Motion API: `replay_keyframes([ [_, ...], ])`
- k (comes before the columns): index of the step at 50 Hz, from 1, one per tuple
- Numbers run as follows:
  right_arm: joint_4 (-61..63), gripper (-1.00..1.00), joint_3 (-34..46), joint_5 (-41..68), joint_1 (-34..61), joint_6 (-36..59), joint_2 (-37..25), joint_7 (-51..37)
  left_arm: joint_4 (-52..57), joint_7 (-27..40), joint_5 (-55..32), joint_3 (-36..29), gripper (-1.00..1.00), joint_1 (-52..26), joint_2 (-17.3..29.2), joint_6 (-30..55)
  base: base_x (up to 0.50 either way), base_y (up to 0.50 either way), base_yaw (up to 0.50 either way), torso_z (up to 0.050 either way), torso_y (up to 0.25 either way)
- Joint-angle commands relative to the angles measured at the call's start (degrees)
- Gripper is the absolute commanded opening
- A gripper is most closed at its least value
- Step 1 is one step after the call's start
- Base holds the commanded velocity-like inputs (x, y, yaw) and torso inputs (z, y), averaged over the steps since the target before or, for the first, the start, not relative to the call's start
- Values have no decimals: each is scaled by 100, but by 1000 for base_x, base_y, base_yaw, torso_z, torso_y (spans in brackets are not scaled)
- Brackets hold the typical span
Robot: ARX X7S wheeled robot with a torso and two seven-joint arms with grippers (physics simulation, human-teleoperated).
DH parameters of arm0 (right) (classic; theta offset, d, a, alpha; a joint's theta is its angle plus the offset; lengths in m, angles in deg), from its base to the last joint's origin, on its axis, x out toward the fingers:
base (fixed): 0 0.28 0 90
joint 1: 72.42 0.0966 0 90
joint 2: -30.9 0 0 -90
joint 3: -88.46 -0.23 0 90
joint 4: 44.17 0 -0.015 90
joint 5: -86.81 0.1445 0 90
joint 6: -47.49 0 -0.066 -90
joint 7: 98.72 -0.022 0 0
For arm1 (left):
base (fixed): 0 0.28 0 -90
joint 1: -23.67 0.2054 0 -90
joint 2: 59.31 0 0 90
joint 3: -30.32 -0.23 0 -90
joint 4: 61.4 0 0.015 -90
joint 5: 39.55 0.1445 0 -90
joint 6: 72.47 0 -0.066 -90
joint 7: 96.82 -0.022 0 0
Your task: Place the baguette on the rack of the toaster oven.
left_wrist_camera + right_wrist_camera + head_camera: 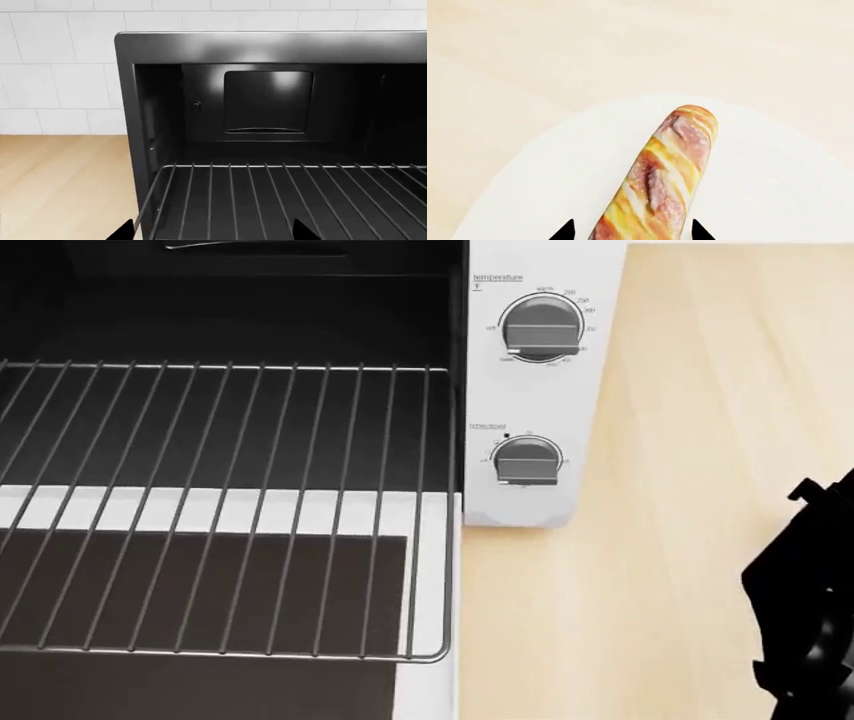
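The baguette point(667, 170) lies on a round white plate point(560, 175) in the right wrist view. My right gripper point(632, 231) is open, one fingertip on each side of the loaf's near end with a small gap on both sides. The toaster oven point(547, 390) stands open, and its wire rack point(227, 490) is pulled out over the lowered door point(200, 680). In the left wrist view my left gripper point(213, 231) is open and empty just in front of the rack point(267, 200), facing the dark oven interior point(267, 100).
Two grey knobs point(541, 328) point(525, 460) sit on the oven's white side panel. Light wooden counter point(721, 440) runs to the right of the oven. Part of my dark right arm point(807, 610) shows at the head view's right edge. A white tiled wall point(60, 65) stands behind.
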Motion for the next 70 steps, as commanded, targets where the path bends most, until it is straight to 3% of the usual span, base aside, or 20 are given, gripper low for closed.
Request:
replay_keyframes([
  [1,241,-100,-33,79,-158,186,-5,-114,-17,85,46,-84,100,-65,-23,-49,0,0,0,0,0],
  [23,1437,-100,199,114,-338,620,-55,-222,-30,89,128,-176,100,-9,13,-146,0,0,0,0,0],
  [44,2848,-100,907,663,-405,1227,-520,760,-41,121,2,-143,100,39,63,-211,0,0,0,0,0],
  [45,3265,-100,687,1023,-671,443,-439,1424,-43,125,-8,-118,100,49,73,-218,0,0,0,0,0],
  [47,3236,-100,862,1073,-494,1210,-608,1310,-51,115,-8,-102,100,62,85,-231,0,0,0,0,0],
  [51,3470,-100,865,1389,-565,1241,-635,1704,-63,114,-2,-113,100,67,89,-248,0,0,0,0,0],
  [55,3629,-100,1423,1449,-628,1119,-931,2290,-82,102,10,-107,100,80,104,-270,0,0,0,0,0],
  [70,4628,-100,1479,2308,-650,2507,-1576,2779,-132,131,-10,-62,100,138,147,-318,0,0,0,0,0],
])
